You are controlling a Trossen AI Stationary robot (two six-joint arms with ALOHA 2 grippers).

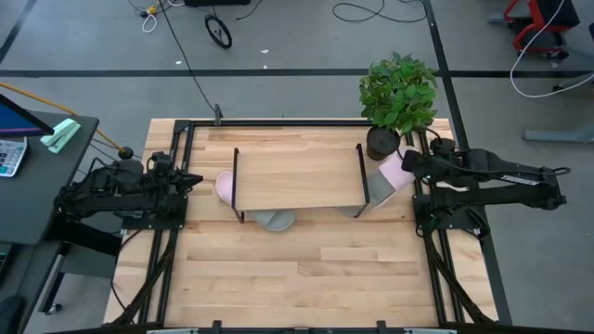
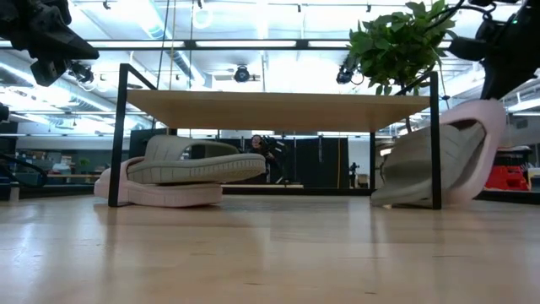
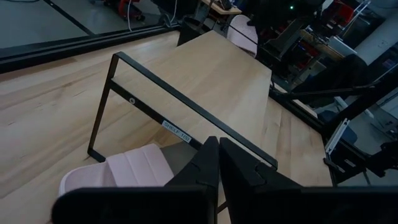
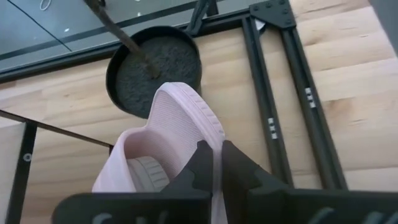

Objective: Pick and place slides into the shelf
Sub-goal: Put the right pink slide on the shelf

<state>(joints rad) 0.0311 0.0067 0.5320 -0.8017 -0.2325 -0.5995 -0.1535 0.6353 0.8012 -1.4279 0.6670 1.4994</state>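
Note:
The shelf stands mid-table, a light-wood board on thin black end frames. A pink slide lies on the table at its left end, sticking out past the frame, and in the low view a grey slide rests on top of it. At the right end a second grey slide leans tilted by the frame. My right gripper is shut on the second pink slide. My left gripper is shut and empty, just left of the left pink slide. My right gripper pinches the pink slide's side rim near one end between its two fingers, coming from above and from the table's right. The slide stands steeply tilted: its upper end is at the fingers and its lower end is on the table by the shelf's right frame.
A potted plant in a black pot stands at the far right corner of the shelf, close to my right gripper. Black rails run along both table sides. The near half of the table is bare wood.

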